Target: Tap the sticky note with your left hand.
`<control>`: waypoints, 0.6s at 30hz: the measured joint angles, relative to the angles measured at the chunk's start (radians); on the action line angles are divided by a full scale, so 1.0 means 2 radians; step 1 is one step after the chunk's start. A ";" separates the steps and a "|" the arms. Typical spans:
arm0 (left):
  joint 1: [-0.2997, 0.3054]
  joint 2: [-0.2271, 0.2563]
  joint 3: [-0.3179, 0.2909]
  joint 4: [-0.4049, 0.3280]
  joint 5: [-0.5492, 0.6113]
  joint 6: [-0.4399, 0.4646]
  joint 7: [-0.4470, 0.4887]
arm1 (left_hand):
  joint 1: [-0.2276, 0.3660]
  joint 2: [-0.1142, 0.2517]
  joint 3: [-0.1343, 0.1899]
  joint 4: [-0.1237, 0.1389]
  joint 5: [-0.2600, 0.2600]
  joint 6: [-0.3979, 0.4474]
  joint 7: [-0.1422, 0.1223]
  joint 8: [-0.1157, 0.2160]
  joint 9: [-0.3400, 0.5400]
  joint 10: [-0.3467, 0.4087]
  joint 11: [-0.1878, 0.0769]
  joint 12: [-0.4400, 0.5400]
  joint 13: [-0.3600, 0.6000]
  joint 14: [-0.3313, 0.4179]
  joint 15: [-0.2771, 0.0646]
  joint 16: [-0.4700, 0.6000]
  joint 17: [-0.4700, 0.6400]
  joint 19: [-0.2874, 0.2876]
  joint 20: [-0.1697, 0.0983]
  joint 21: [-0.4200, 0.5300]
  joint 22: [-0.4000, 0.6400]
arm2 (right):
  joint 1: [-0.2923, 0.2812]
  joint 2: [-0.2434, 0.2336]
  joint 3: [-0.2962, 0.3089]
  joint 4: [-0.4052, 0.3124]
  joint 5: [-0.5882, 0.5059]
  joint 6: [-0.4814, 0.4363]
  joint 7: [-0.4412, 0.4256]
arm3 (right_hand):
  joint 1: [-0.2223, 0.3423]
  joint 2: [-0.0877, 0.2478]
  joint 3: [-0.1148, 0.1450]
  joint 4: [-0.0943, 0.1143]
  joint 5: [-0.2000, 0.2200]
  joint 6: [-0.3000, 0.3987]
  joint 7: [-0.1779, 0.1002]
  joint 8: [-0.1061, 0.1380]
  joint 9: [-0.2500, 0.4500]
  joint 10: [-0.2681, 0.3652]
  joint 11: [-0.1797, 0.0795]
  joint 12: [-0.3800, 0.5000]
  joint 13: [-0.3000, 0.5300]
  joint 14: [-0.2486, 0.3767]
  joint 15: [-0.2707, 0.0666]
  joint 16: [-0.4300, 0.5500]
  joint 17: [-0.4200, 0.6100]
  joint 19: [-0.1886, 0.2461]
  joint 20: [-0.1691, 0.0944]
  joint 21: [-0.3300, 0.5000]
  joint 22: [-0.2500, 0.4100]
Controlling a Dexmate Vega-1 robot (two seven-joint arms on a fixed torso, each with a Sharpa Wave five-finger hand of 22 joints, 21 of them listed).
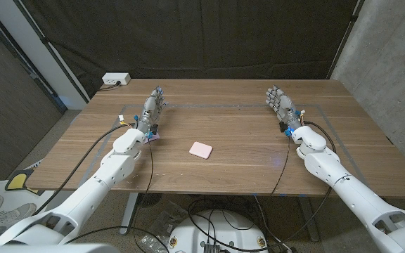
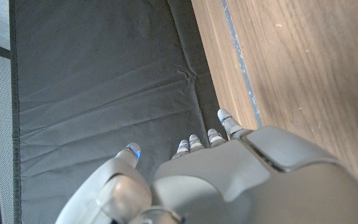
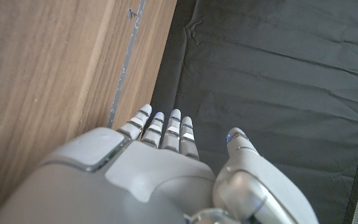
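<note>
A pink sticky note (image 1: 202, 149) lies on the wooden table (image 1: 245, 133) near the middle, towards the front. My left hand (image 1: 152, 107) is at the table's left side, well behind and to the left of the note, fingers stretched out and apart, holding nothing. My right hand (image 1: 280, 102) mirrors it at the right side, fingers also stretched out and empty. The left wrist view shows the palm of my left hand (image 2: 229, 180) over the table, fingers pointing at the dark curtain. In the right wrist view my right hand (image 3: 160, 174) points the same way.
A white power strip (image 1: 115, 79) sits at the table's back left corner. A dark curtain (image 1: 188, 35) hangs behind the table. Thin tape lines (image 1: 223, 107) mark a rectangle on the tabletop. Cables run along both forearms.
</note>
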 measured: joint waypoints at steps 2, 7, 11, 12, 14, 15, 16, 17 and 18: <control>0.004 -0.009 -0.013 -0.003 0.011 0.005 -0.006 | 0.001 0.001 0.000 0.000 0.000 -0.001 -0.001 0.000 0.000 0.000 0.000 0.000 0.000 0.000 0.000 0.001 0.000 0.000 0.000 0.002 0.000 | -0.004 0.010 0.012 -0.003 -0.006 -0.003 0.003 | 0.000 0.000 0.000 0.000 0.000 0.000 0.000 0.000 0.000 0.000 0.000 0.000 0.000 0.001 0.001 0.000 0.000 0.000 0.000 0.000 0.000; 0.014 -0.031 -0.036 -0.008 0.041 0.016 -0.018 | 0.004 0.004 0.006 0.000 0.000 0.015 -0.023 0.009 0.002 0.019 0.009 0.007 0.000 0.016 0.006 0.008 0.000 0.002 0.033 0.002 0.000 | -0.014 0.036 0.046 -0.010 -0.036 -0.019 0.021 | 0.000 0.000 0.000 0.000 0.000 0.002 -0.002 0.000 0.000 0.003 0.003 0.000 0.000 0.006 0.006 0.002 0.000 0.001 0.001 0.000 0.000; 0.017 -0.038 -0.049 -0.013 0.077 0.021 -0.014 | 0.004 0.004 0.010 -0.004 0.000 0.038 -0.031 0.014 0.002 0.045 0.018 0.013 0.000 0.040 0.010 0.011 0.000 0.015 0.047 0.002 -0.001 | -0.020 0.057 0.070 -0.014 -0.051 -0.026 0.030 | 0.002 -0.002 0.000 0.000 0.000 0.004 -0.004 0.000 0.000 0.005 0.005 0.000 0.000 0.010 0.010 0.004 0.000 0.005 0.005 0.000 0.000; 0.017 -0.038 -0.049 -0.013 0.086 0.023 -0.011 | 0.004 0.004 0.011 -0.005 0.000 0.041 -0.034 0.015 0.002 0.049 0.020 0.015 0.000 0.042 0.012 0.012 0.000 0.016 0.048 0.002 -0.001 | -0.020 0.058 0.071 -0.014 -0.051 -0.026 0.030 | 0.002 -0.002 0.000 0.000 0.000 0.004 -0.004 0.000 0.000 0.005 0.005 0.000 0.000 0.010 0.010 0.004 0.000 0.005 0.005 0.000 0.000; 0.028 -0.052 -0.065 -0.026 0.107 0.028 -0.002 | 0.005 0.005 0.014 -0.009 0.000 0.047 -0.039 0.015 0.002 0.055 0.021 0.016 0.000 0.051 0.011 0.015 0.000 0.016 0.048 0.006 -0.001 | -0.023 0.071 0.086 -0.016 -0.071 -0.036 0.043 | 0.002 -0.002 0.000 0.000 0.000 0.004 -0.004 0.000 0.000 0.005 0.005 0.000 0.000 0.013 0.012 0.004 0.000 0.005 0.005 0.000 0.000; 0.028 -0.052 -0.065 -0.026 0.116 0.030 0.001 | 0.008 0.004 0.015 -0.009 0.000 0.049 -0.040 0.015 0.002 0.057 0.020 0.016 0.000 0.053 0.011 0.015 0.000 0.018 0.050 0.006 -0.001 | -0.024 0.076 0.092 -0.016 -0.071 -0.036 0.043 | 0.002 -0.002 0.001 -0.002 0.000 0.004 -0.004 0.002 0.000 0.005 0.005 0.000 0.000 0.013 0.012 0.004 0.000 0.005 0.005 0.000 0.000; 0.037 -0.063 -0.078 -0.042 0.127 0.032 0.005 | 0.013 0.007 0.017 -0.011 -0.001 0.052 -0.040 0.015 0.002 0.060 0.020 0.016 0.000 0.054 0.011 0.015 0.000 0.020 0.050 0.006 -0.001 | -0.025 0.079 0.095 -0.017 -0.088 -0.043 0.054 | 0.002 -0.002 0.002 -0.002 0.000 0.004 -0.004 0.002 0.000 0.007 0.007 0.000 0.000 0.013 0.012 0.004 0.000 0.005 0.005 0.000 0.000; 0.040 -0.065 -0.080 -0.047 0.140 0.035 0.011 | 0.015 0.008 0.018 -0.013 -0.002 0.054 -0.039 0.015 0.002 0.063 0.020 0.018 0.000 0.058 0.011 0.015 0.000 0.021 0.049 0.006 -0.001 | -0.026 0.084 0.100 -0.017 -0.092 -0.044 0.057 | 0.002 -0.002 0.002 -0.002 0.000 0.005 -0.005 0.002 0.000 0.009 0.009 0.000 0.000 0.017 0.012 0.004 0.000 0.004 0.006 0.000 0.000; 0.041 -0.067 -0.081 -0.049 0.143 0.036 0.013 | 0.016 0.009 0.020 -0.014 -0.003 0.057 -0.039 0.015 0.002 0.064 0.020 0.018 0.000 0.060 0.012 0.015 0.000 0.023 0.051 0.006 -0.001 | -0.027 0.089 0.105 -0.017 -0.094 -0.045 0.059 | 0.002 -0.002 0.002 -0.002 0.000 0.006 -0.006 0.002 0.000 0.009 0.009 0.000 0.000 0.017 0.013 0.004 0.000 0.004 0.007 0.000 0.000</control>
